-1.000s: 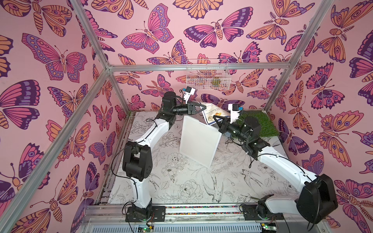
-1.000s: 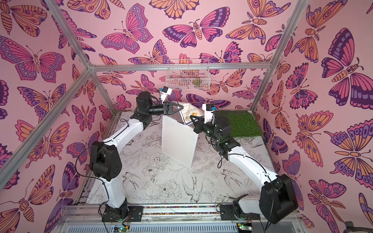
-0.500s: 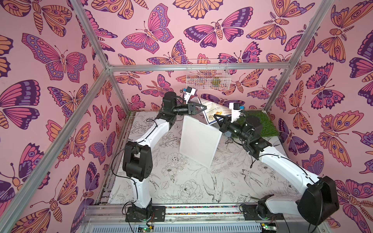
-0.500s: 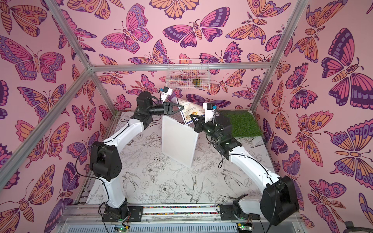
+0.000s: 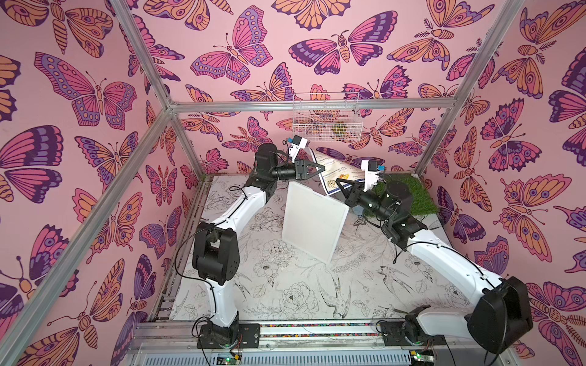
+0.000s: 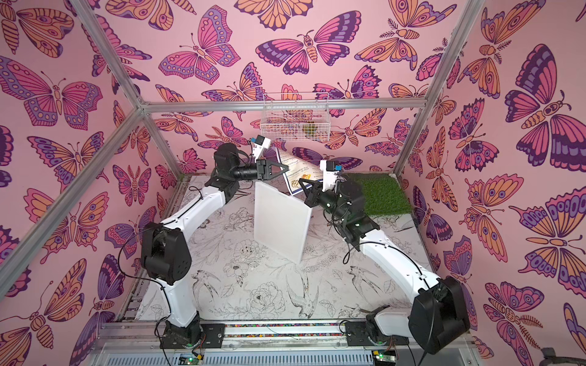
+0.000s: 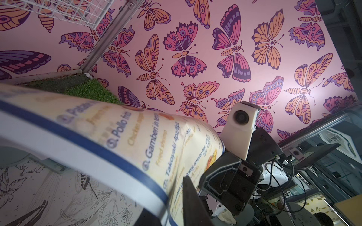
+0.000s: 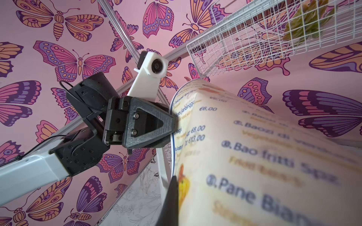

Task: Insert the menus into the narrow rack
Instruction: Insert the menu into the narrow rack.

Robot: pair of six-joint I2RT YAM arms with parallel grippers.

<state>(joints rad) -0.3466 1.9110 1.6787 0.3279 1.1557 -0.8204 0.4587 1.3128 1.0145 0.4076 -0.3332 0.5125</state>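
Both top views look steeply down from high at the front onto the whole worktop (image 5: 285, 285). Each wrist view is very close to the menu (image 7: 137, 140) and faces the other arm's camera (image 8: 156, 66).

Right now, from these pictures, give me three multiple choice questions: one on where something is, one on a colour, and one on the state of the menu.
1. Where is the wire basket?
A. on the back wall
B. lying on the table
C. in a gripper

2. What colour borders the menu?
A. red
B. dark blue
C. green

3. How is the menu?
A. lying flat
B. bowed in the air, held at two edges
C. fully inside the rack

Answers:
1 A, it hangs up there in both top views.
2 B, the blue line shows in the left wrist view.
3 B, the left gripper and right gripper each pinch an edge, and the sheet arches between them.
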